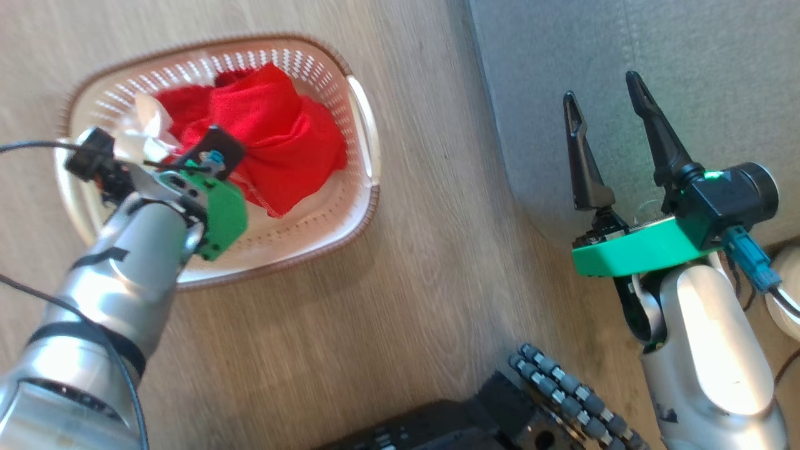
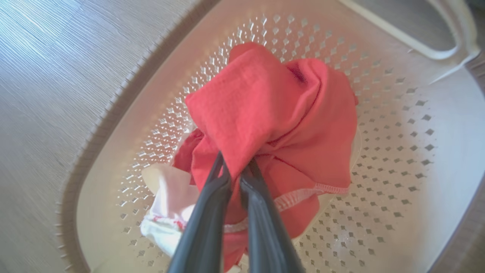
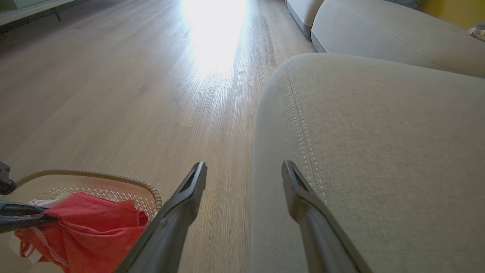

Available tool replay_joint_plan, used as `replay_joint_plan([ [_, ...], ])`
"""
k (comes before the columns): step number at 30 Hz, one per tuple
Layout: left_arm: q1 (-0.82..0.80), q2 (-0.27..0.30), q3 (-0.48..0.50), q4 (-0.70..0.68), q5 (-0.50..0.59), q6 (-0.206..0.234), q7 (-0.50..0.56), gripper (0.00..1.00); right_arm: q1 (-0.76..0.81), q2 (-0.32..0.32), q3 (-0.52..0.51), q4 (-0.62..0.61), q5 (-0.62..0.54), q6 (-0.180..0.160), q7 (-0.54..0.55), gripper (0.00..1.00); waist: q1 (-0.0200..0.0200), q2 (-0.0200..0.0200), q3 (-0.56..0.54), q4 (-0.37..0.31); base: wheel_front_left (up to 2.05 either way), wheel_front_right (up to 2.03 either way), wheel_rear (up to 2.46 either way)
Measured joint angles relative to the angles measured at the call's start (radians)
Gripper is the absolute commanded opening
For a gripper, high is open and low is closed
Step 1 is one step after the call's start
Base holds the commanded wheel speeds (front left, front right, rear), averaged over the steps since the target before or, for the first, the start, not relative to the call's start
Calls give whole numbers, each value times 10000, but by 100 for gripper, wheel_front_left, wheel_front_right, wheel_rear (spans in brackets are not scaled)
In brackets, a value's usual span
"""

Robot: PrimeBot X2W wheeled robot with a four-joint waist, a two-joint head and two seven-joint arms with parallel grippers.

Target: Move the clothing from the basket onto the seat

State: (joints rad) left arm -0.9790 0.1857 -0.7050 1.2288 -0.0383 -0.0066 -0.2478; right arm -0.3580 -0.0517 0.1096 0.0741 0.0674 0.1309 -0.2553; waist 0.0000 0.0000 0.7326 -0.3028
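Left pincer (image 2: 237, 159) pinching red clothing (image 2: 273, 113) inside one basket (image 2: 398, 151); right pincer (image 1: 600, 87) spread at one seat (image 1: 687, 50) edge.

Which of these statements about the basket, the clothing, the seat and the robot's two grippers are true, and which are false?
1. The left gripper is shut on the red clothing. True.
2. The clothing lies on the seat. False: it is in the basket.
3. The right gripper is open and holds nothing. True.
4. The basket stands on the seat. False: it stands on the wooden floor, beside the seat.
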Motion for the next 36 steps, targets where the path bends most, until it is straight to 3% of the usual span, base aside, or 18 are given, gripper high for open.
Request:
replay_joint_plan([
  [10,1688,-115,366,-2481,-627,293,-2,0,610,0,-267,485,-326,0,0,100,0,1,-1821,565,0,0,0],
  [18,3214,-159,1225,-4566,-1200,729,-2,0,1208,0,-301,945,-449,0,0,100,-1,1,-3533,1088,0,0,0],
  [36,5908,-228,3306,-8633,-1672,803,-2,0,2562,0,-410,1406,-675,0,0,100,-1,1,-6516,1928,0,0,0],
])
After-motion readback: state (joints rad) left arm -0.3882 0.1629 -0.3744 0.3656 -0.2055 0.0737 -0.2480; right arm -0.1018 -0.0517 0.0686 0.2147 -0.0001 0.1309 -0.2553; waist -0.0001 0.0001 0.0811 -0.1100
